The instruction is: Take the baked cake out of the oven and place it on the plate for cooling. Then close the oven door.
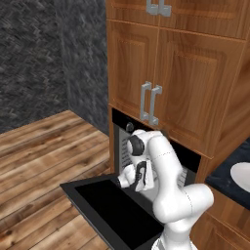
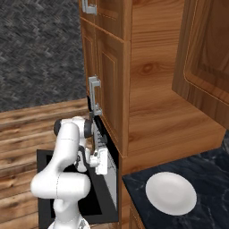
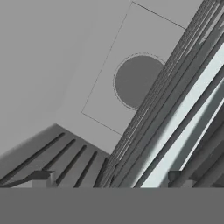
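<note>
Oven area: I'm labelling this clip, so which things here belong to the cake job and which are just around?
Part of the job:
- oven, with wire racks inside
- oven door, lying open
- plate, bare, on the dark counter
- tool, open, inside the oven

Just around:
- wooden cabinet doors with grey handles
- wooden floor
- dark stone wall

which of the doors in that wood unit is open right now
The oven door, the glossy black panel folded down flat below the arm. The wooden cabinet doors above it, with paired grey handles, all sit shut and flush.
</note>
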Robot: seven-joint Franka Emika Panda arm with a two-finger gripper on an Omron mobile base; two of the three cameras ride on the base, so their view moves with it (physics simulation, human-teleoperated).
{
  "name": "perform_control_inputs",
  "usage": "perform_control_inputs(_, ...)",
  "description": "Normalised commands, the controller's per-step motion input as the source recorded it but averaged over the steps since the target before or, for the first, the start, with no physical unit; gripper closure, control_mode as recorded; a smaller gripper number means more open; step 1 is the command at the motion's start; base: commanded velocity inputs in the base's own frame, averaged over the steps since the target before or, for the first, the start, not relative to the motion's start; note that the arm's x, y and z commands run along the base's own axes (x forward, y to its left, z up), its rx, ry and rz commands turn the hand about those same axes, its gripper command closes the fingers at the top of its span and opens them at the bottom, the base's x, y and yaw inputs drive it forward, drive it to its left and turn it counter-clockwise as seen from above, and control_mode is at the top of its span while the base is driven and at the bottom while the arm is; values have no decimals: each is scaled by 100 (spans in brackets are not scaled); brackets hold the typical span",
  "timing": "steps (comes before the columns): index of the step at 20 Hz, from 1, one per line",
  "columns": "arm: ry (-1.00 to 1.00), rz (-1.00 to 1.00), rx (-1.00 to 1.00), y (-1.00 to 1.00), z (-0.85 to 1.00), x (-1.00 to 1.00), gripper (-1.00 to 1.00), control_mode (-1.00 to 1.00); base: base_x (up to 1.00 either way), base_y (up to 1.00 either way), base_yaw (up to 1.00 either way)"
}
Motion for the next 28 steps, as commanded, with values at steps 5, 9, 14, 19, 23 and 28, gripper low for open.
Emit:
perform_control_inputs(5,12,1,0,0,-34,38,-100,-100,0,0,0)
perform_control_inputs(9,0,0,0,0,-1,11,100,-100,0,0,0)
perform_control_inputs(14,1,0,4,0,3,0,100,-100,0,0,0)
perform_control_inputs(19,10,1,17,0,11,0,100,-100,0,0,0)
perform_control_inputs(23,7,3,21,0,4,-3,100,-100,0,0,0)
perform_control_inputs(28,6,5,22,8,0,-17,100,-100,0,0,0)
